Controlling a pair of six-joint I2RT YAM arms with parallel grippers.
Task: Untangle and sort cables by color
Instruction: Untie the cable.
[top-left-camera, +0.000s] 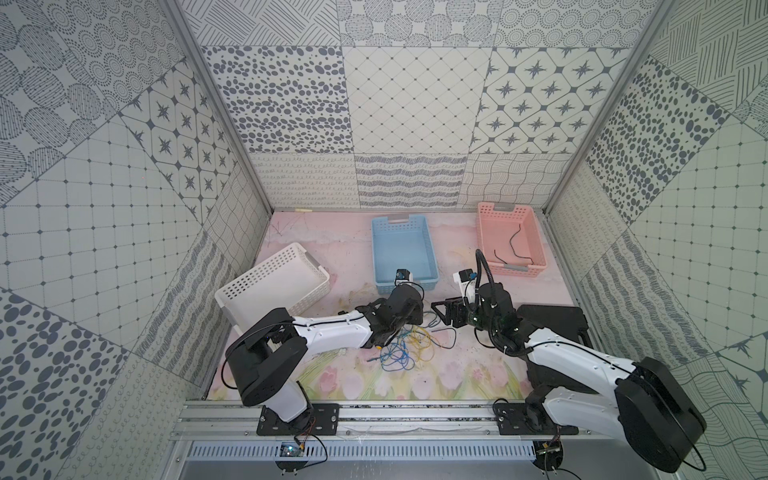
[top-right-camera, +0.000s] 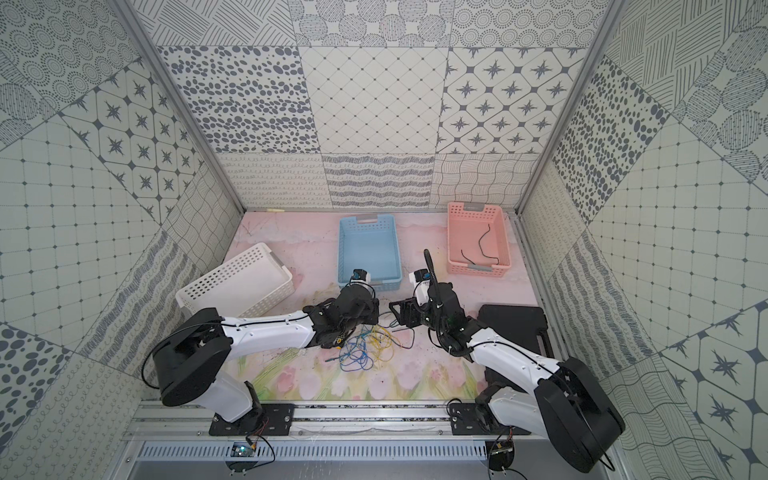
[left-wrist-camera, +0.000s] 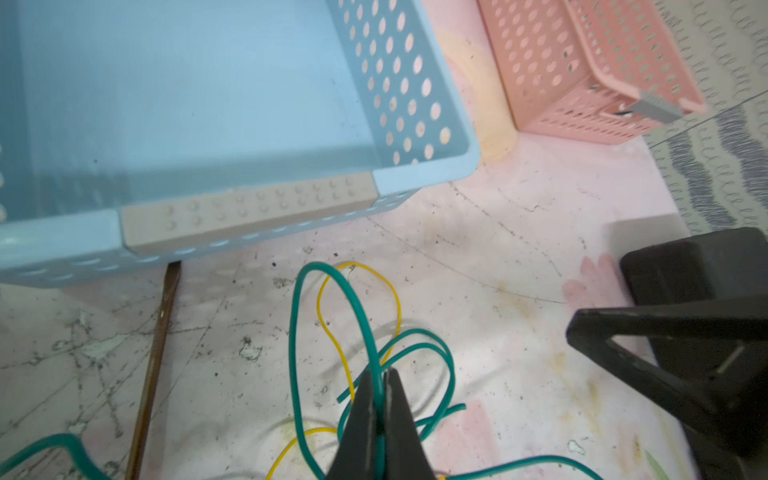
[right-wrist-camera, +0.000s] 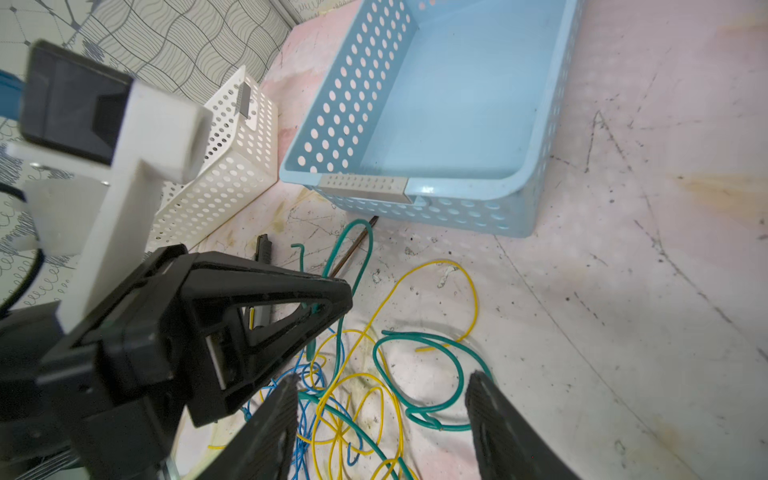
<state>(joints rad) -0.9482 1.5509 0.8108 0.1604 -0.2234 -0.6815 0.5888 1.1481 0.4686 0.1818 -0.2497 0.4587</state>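
left gripper (left-wrist-camera: 382, 378) pinched on green cable (left-wrist-camera: 293, 336); yellow cable (left-wrist-camera: 398, 307) looped beside; blue basket (left-wrist-camera: 419, 176) just beyond, pink basket (left-wrist-camera: 552, 83) farther.

Reference: blue basket (top-left-camera: 379, 253). Strips of bare mat (top-left-camera: 457, 241) run between it and the pink basket (top-left-camera: 482, 232), and between it and the tilted white basket (top-left-camera: 270, 286). Directly in front lie the cable tangle (top-left-camera: 405, 347) and a screwdriver shaft (left-wrist-camera: 156, 353) (tip at the basket wall). A black case (top-left-camera: 557, 320) blocks the mat farther off on the pink-basket side.

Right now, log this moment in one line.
left jaws: shut on green cable | right jaws: open near tangle | pink basket: dark cable inside
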